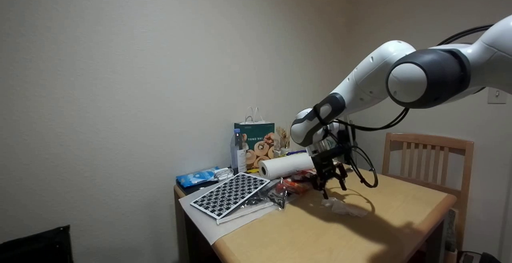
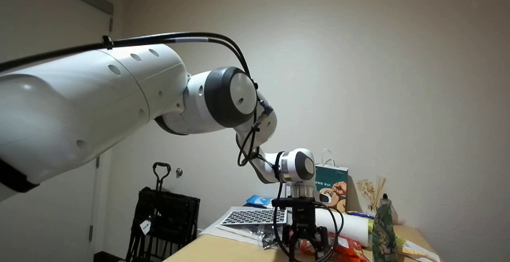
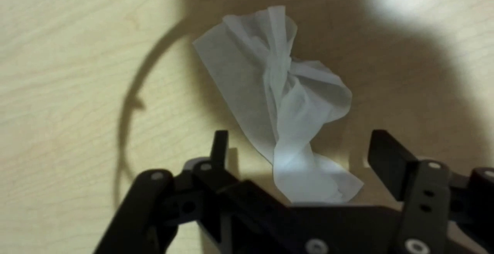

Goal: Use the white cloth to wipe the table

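The white cloth (image 3: 295, 126) apparently lies just below the end effector (image 3: 300, 146).

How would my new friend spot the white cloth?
Start at the light wooden table. On its top, near the robot's black fingers, lies the white cloth. It's small, thin and crumpled with a twisted middle, while the white paper roll is a big smooth tube.

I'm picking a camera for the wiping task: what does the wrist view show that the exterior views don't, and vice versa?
Only the wrist view: twisted folds of the white cloth in clear detail.
Only the exterior views: the arm, checkered board, paper-towel roll and green bag, all in both.
Shared: the open hand and table; the cloth also appears, small, in an exterior view.
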Motion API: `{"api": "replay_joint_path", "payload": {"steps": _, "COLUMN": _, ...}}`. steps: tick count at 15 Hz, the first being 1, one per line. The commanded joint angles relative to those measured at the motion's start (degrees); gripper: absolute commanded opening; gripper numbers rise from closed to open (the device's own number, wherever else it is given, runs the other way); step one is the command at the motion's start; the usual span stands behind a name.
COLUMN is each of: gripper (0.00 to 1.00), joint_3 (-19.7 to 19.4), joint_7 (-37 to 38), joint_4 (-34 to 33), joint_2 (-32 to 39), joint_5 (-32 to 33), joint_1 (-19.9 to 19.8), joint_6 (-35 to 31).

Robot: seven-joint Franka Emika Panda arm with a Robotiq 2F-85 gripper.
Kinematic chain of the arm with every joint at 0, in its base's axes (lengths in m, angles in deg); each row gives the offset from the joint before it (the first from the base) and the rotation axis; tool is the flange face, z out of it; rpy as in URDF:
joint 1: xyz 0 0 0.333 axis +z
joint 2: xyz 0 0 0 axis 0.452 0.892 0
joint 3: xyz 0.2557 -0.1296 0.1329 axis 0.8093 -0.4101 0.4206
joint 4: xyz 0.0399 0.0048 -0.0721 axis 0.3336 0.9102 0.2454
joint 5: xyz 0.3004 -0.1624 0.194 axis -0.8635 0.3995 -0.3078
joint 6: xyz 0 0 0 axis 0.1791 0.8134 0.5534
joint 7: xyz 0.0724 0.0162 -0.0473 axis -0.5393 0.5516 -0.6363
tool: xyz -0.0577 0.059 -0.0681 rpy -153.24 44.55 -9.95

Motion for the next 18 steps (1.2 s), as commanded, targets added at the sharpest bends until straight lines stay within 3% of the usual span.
{"api": "replay_joint_path", "payload": {"steps": 1, "gripper": 0.92, "joint_3": 1.04, "joint_7": -2.59, "joint_4": -2.47, "joint_2": 0.45, "joint_5": -2.11, "joint_1": -1.92, "joint_6": 7.27}}
{"api": "replay_joint_path", "payload": {"steps": 4, "gripper": 0.56, "joint_3": 1.1, "joint_7": -4.19, "joint_4": -1.4, "joint_2": -0.11, "joint_5": -1.84, "joint_1": -2.24, "joint_6": 11.28}}
{"api": "replay_joint_path", "payload": {"steps": 5, "gripper": 0.88, "joint_3": 0.45, "joint_7": -2.76, "joint_4": -0.66, "joint_2": -0.52, "joint_5": -1.23, "joint_1": -1.8, "joint_6": 10.47}}
{"api": "replay_joint_path", "payload": {"steps": 6, "gripper": 0.89, "joint_3": -0.13, "joint_7": -1.33, "joint_4": -0.02, "joint_2": -1.63, "joint_5": -0.99, "joint_1": -1.56, "joint_6": 9.93}}
{"api": "replay_joint_path", "payload": {"steps": 7, "gripper": 0.7, "joint_3": 0.18, "joint_7": -1.97, "joint_4": -2.07, "joint_2": 0.54, "joint_5": -0.86, "joint_1": -1.39, "joint_6": 9.8}}
{"api": "replay_joint_path", "payload": {"steps": 12, "gripper": 0.97, "joint_3": -0.19, "joint_7": -1.92, "joint_4": -2.08, "joint_2": 0.24, "joint_5": -0.78, "joint_1": -1.46, "joint_6": 9.81}}
{"api": "replay_joint_path", "payload": {"steps": 18, "gripper": 1.0, "joint_3": -0.03, "joint_7": -1.92, "joint_4": -8.72, "joint_2": 9.07, "joint_5": 0.17, "joint_1": -0.22, "joint_6": 13.29}}
